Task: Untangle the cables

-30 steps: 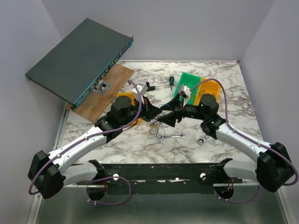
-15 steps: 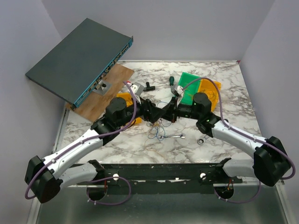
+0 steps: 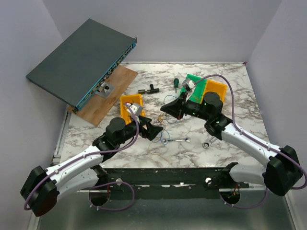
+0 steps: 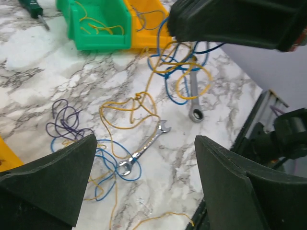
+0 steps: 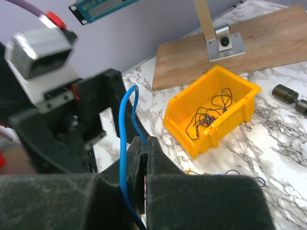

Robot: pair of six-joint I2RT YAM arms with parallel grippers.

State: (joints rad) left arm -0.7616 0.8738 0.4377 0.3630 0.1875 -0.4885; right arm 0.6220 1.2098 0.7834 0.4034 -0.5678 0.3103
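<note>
The cables [image 4: 128,111] are lying as a loose heap of hair-thin loops, blue, orange-yellow & dark purple, on the marble-look tabletop [image 3: 192,153]. They're spreading all round the small silver wrench [image 4: 144,146], w/ one blue loop crossing its near end. A blue strand [image 5: 125,139] is rising off the heap. The R gripper [image 5: 145,143] is pinching it just beyond the wrench, fingers pressed together on it w/ no gap showing. The L gripper [image 3: 156,130] is sitting just left of the wrench, fingers spread wide, gripping nothing.

Vs a sec ago: the L gripper was closed & nose-to-nose w/ the R one beyond the wrench. Now it's pulled back toward the near edge & opened. The R gripper was apart then and is clamping now. The yellow bin [image 5: 225,120], mostly hidden under the L arm [image 3: 76,160] before, is showing for the most part.

Materials etc.:
- The wrench is bright metal, open-ended.
- A 2nd, ring-headed metal spanner [image 4: 194,103] is lying near it, on its right.
- A green plastic bin [image 4: 96,40], boxy, is holding yellow wire well beyond the wrench.
- The yellow bin, glossy plastic, is holding dark wire, beyond-left of the wrench.
- Further that way a flat wooden board [image 3: 108,93] is carrying a dark grey slab-shaped box [image 3: 81,57], tilted.
</note>
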